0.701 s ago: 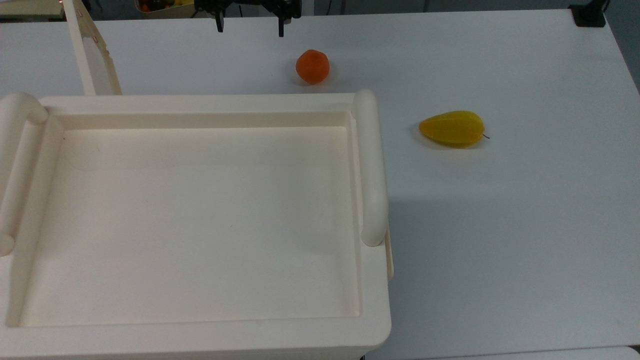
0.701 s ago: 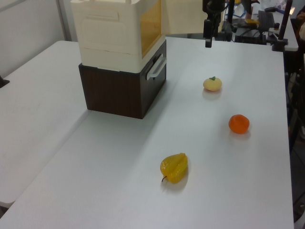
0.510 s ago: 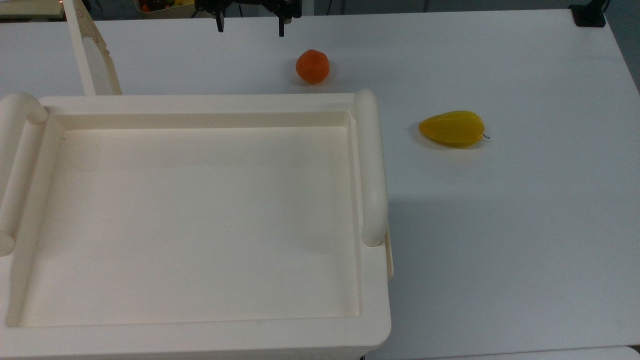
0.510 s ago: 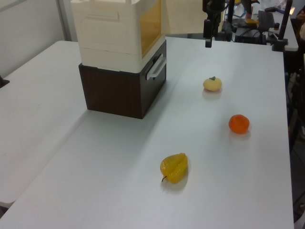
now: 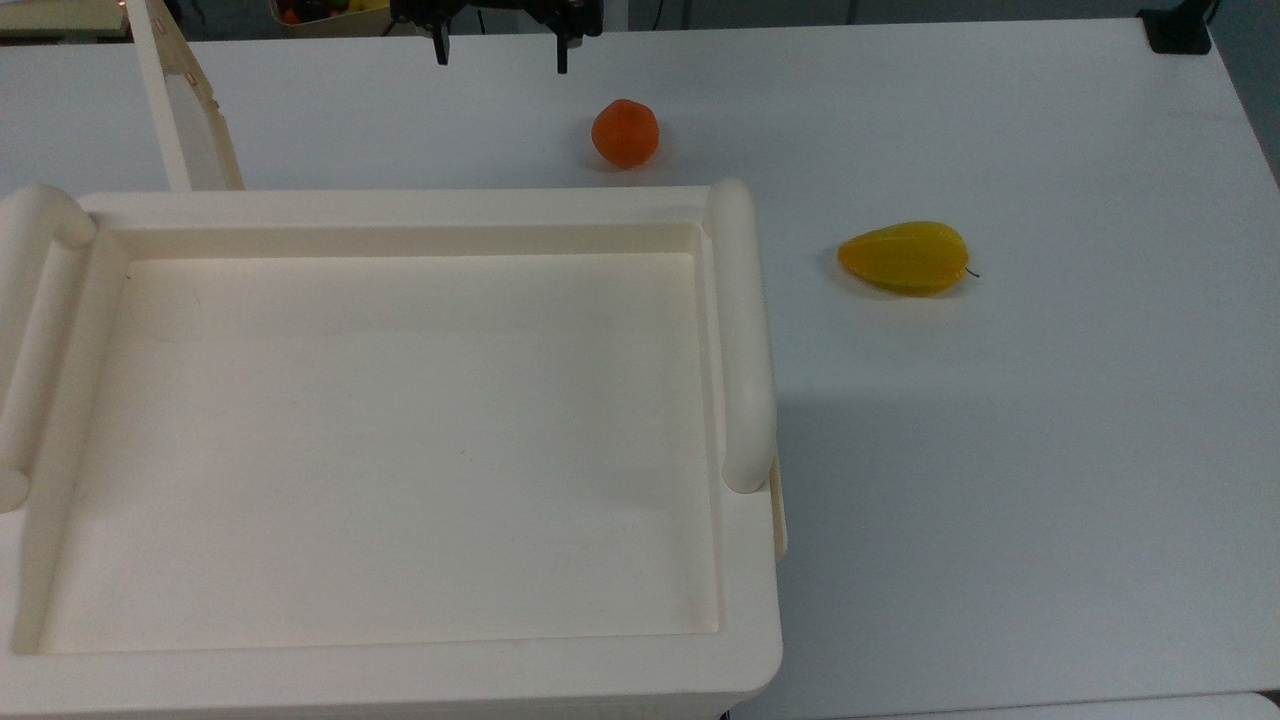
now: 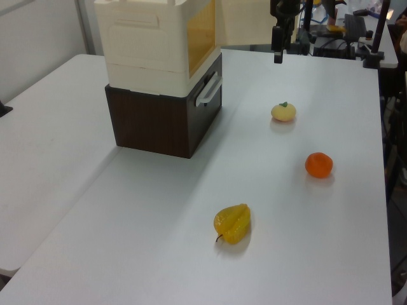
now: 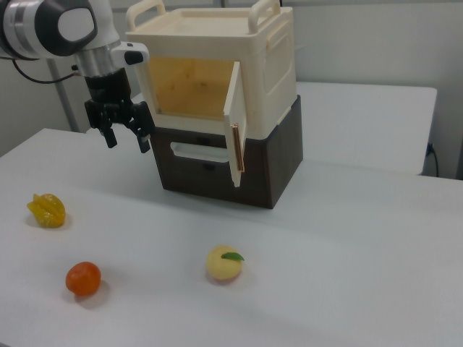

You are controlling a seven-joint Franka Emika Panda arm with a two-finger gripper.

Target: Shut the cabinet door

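Pincer (image 7: pixel 124 134) hangs above the worktop (image 7: pixel 325 238) w/ fingers spread wide, holding nothing. Cabinet door (image 7: pixel 235 126) is to the pincer's right in the right view, swung out approx. square to the cabinet (image 7: pixel 217 94) front, well apart from the fingers. In the top view the door (image 5: pixel 185 105) sits to the left of the pincer (image 5: pixel 500 50).

Risks, as I judge them: the pincer is on the inner side of the door, facing the open amber interior. Pushing from there would swing it wider, not shut; it prob. needs to get round to the outer face first. Going round too low or tight could clip the door's free edge or the drawer handle (image 7: pixel 192 153) below. A push close to the hinge gives poor leverage and may shove the whole cabinet instead.

Door: thin, flat cream panel, upright, reddish-brown strip along the free edge in the right view, small reddish marks near one edge in the top view.
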